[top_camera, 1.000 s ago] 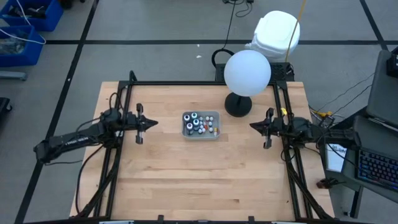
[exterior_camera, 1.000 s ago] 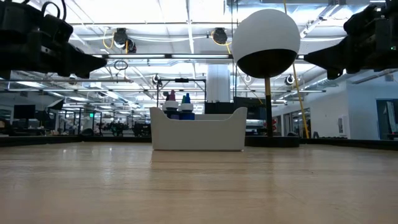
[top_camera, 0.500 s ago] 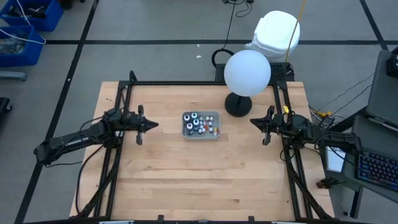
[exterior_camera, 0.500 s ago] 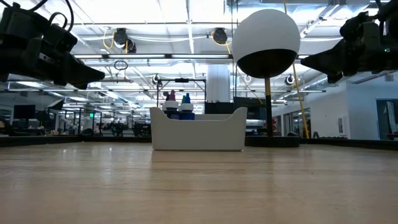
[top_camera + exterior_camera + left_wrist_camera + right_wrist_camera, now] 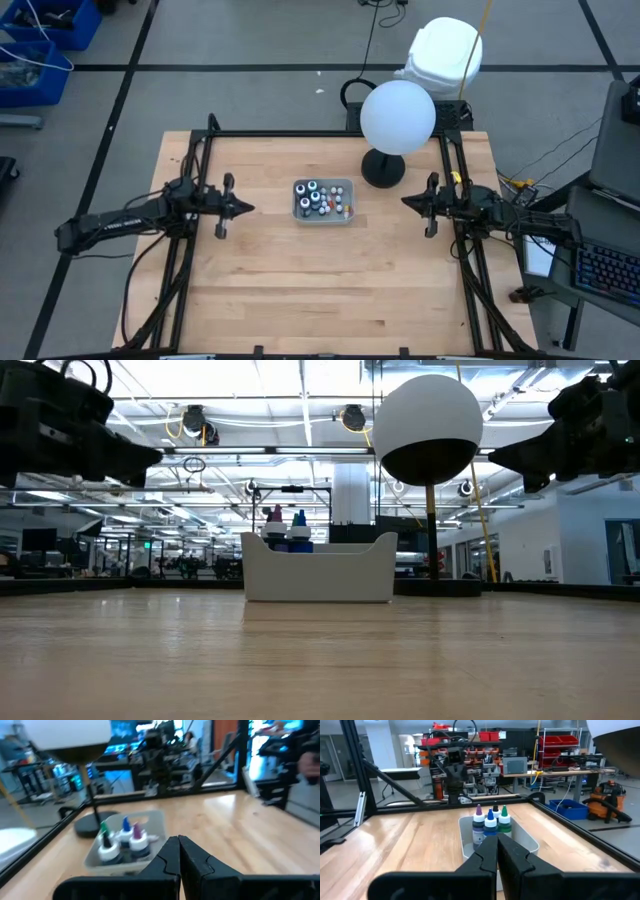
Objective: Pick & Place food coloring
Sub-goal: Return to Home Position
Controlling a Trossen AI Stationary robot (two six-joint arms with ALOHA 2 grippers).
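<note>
Dozen-odd food coloring bottles stand in grey tray. Left gripper at tray's nine o'clock, right gripper at three o'clock. Both pinched together, empty, parked clear: job apparently finished.

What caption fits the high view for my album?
Tiny food coloring bottles sit in the small grey tray, left gripper and right gripper shut either side.

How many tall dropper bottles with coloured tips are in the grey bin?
4, standing together in the small grey plastic bin: purple-tipped bottle, blue-tipped bottle, green-tipped bottle, black-tipped bottle. More may be hidden behind them.
</note>
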